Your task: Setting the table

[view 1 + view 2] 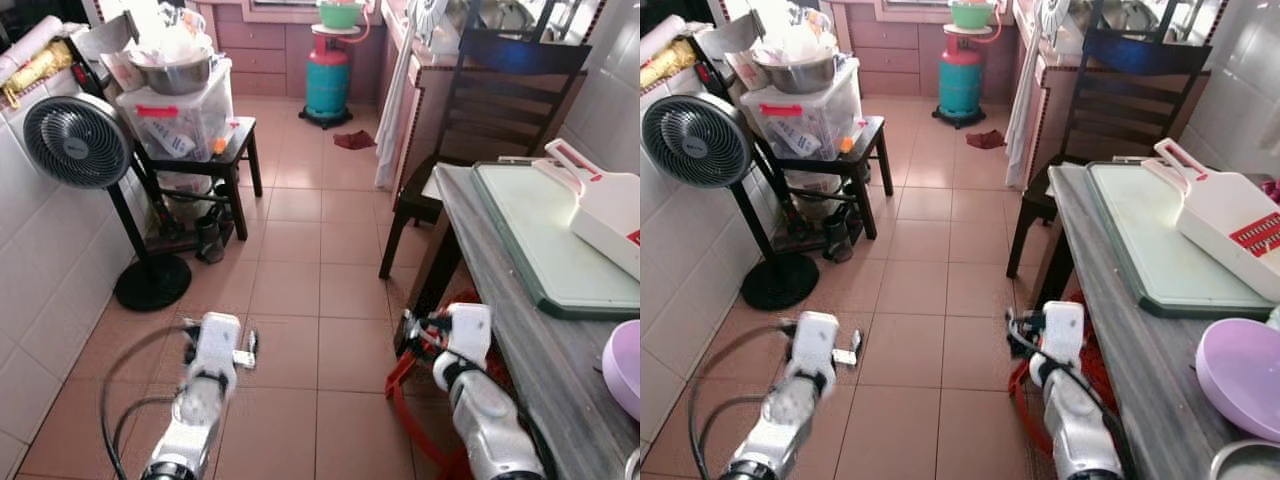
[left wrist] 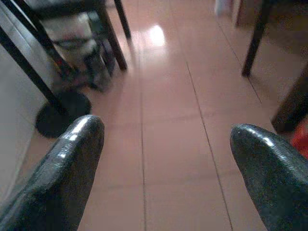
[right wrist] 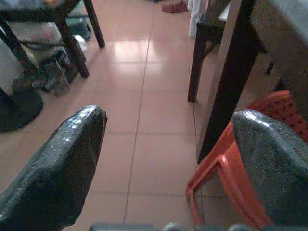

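Note:
A long grey table [image 1: 520, 330] runs along my right side. On it lie a pale green board [image 1: 540, 230], a white slicer with a red insert [image 1: 610, 215] resting across the board, and a purple bowl [image 1: 1240, 375] nearer to me. My left gripper [image 2: 166, 134] hangs low over the tiled floor, open, with nothing between its fingers. Beside the table's near leg, my right gripper [image 3: 168, 125] is also low and open, holding nothing. Both silver forearms [image 1: 200, 400] point forward over the floor.
A red plastic stool [image 1: 420, 400] sits under the table by my right arm. A dark wooden chair [image 1: 490, 110] stands at the table's far end. On the left are a standing fan [image 1: 78, 142] and a small black table with a plastic box [image 1: 185, 120]. A teal gas cylinder [image 1: 327, 80] stands at the back.

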Tool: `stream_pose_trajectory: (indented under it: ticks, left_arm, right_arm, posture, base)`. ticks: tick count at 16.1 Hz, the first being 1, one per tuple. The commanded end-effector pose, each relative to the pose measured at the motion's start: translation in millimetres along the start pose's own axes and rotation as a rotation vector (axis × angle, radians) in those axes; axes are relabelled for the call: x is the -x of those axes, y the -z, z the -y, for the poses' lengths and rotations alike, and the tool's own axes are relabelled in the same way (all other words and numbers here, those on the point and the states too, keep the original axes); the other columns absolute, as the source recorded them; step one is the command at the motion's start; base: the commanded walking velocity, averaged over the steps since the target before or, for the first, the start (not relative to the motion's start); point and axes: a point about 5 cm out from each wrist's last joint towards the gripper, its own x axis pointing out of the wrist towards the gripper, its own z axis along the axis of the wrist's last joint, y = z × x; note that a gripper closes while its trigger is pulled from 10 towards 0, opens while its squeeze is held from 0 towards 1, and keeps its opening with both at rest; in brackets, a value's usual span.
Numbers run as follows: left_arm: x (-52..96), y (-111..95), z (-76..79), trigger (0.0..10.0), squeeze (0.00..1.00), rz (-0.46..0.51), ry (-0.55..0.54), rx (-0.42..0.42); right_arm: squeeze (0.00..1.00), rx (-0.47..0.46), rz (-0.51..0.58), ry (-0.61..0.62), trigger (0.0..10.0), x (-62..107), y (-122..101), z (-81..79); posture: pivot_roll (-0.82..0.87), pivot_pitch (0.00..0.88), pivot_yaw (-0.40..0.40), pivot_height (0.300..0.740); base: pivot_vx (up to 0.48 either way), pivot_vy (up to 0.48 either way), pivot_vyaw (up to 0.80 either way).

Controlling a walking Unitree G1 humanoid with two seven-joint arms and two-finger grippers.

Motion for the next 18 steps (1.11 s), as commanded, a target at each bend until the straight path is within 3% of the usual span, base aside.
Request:
stream_pose_trajectory:
  ticks: [1, 2, 4, 5, 8, 11, 13, 14, 18]
  left_arm:
    - [-0.1, 8, 5.0, 10.0, 0.0, -0.055, 0.047, -0.034]
    - [3.4, 22, 12.9, 10.0, 0.0, -0.133, 0.08, -0.09]
    - [6.0, 31, 20.7, 10.0, 0.0, -0.188, 0.105, -0.097]
    - [7.7, 36, 23.6, 10.0, 0.0, -0.227, 0.102, -0.062]
    - [12.7, 47, 31.5, 10.0, 0.0, -0.282, 0.168, -0.139]
    - [15.6, 54, 18.5, 10.0, 0.0, -0.33, 0.141, -0.15]
    - [21.1, 64, 7.0, 10.0, 0.0, -0.374, 0.098, -0.178]
    - [24.3, 69, 0.1, 10.0, 0.0, -0.391, 0.078, -0.165]
    - [31.6, 78, -10.1, 10.0, 0.0, -0.426, 0.068, -0.207]
  right_arm:
    - [0.0, 0.006, 0.001, 0.002, 10.0, -2.2, 3, 4.7]
    - [0.0, 0.003, -0.076, -0.038, 10.0, -0.5, 21, 5.0]
    - [0.0, 0.031, -0.141, -0.051, 10.0, 3.4, 36, 8.4]
    - [0.0, 0.073, -0.189, -0.054, 10.0, 7.4, 47, 8.8]
    - [0.0, 0.15, -0.303, -0.069, 10.0, 16.7, 68, 13.2]
    - [0.0, 0.124, -0.417, -0.023, 10.0, 28.8, 89, 17.2]
    - [0.0, 0.176, -0.448, -0.053, 10.0, 36.1, 98, 13.7]
    - [0.0, 0.25, -0.462, -0.076, 10.0, 40.3, 104, 9.7]
    - [0.0, 0.301, -0.519, -0.123, 10.0, 52.8, 119, 3.3]
  posture:
    - [0.06, 0.0, -0.029, 0.74]
    - [0.05, 0.0, -0.017, 0.74]
    - [0.04, 0.0, -0.006, 0.74]
    - [0.03, 0.0, -0.003, 0.74]
    - [0.04, 0.0, -0.01, 0.74]
    - [0.06, 0.0, -0.026, 0.74]
    - [0.05, 0.0, -0.018, 0.74]
    - [0.04, 0.0, -0.013, 0.74]
    - [0.06, 0.0, -0.003, 0.74]
  base:
    - [0.0, 0.0, 0.0]
    - [0.0, 0.0, 0.0]
    - [0.0, 0.0, 0.0]
    - [0.0, 0.0, 0.0]
    - [0.0, 0.0, 0.0]
    - [0.0, 0.0, 0.0]
    - [0.0, 0.302, 0.0]
    - [0.0, 0.304, 0.0]
    - [0.0, 0.321, 0.0]
